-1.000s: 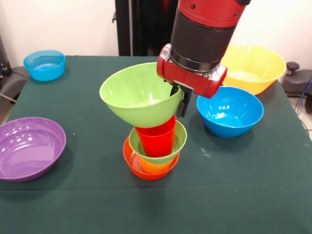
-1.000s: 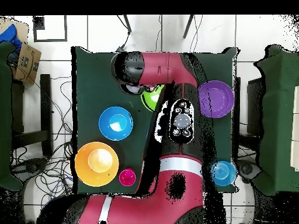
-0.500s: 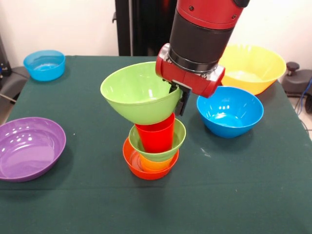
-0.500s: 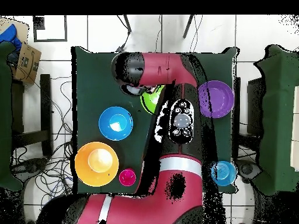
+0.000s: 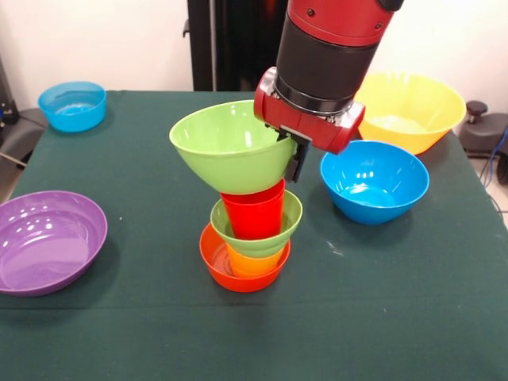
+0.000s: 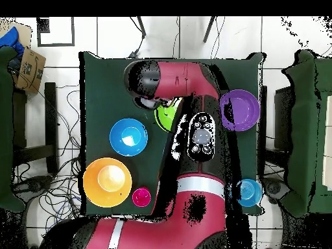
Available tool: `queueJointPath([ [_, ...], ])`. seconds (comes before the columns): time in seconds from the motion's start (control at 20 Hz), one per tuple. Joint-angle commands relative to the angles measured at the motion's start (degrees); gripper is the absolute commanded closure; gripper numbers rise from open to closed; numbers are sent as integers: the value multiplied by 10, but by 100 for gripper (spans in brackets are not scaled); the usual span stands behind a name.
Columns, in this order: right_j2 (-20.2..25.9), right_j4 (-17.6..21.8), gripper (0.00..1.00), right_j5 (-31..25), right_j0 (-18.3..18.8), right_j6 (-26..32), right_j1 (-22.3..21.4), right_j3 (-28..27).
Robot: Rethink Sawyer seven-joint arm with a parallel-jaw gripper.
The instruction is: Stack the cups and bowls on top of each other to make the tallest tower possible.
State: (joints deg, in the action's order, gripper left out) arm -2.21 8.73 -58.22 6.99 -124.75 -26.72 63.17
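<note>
Gripping the large green bowl (image 5: 228, 148) by its rim, pincer (image 5: 297, 159) clamped on it, bowl tilted, its base at the red cup (image 5: 254, 214) topping the tower (image 5: 250, 246) mid-table. Blue bowl (image 5: 374, 180) and yellow bowl (image 5: 410, 109) sit beside; purple bowl (image 5: 48, 240) well apart.

Seven bowls (image 5: 230, 151), three cups (image 5: 254, 216), one arm (image 5: 329, 48)
</note>
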Motion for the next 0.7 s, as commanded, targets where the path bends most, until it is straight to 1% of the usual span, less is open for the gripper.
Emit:
queueJointPath([
  [0.05,54,31,100,23,-3,73,18,75],
  [0.35,51,37,100,19,-4,80,8,95],
  [0.5,52,41,100,46,-2,73,0,116],
  [0.7,52,44,100,61,-1,64,-5,130],
])
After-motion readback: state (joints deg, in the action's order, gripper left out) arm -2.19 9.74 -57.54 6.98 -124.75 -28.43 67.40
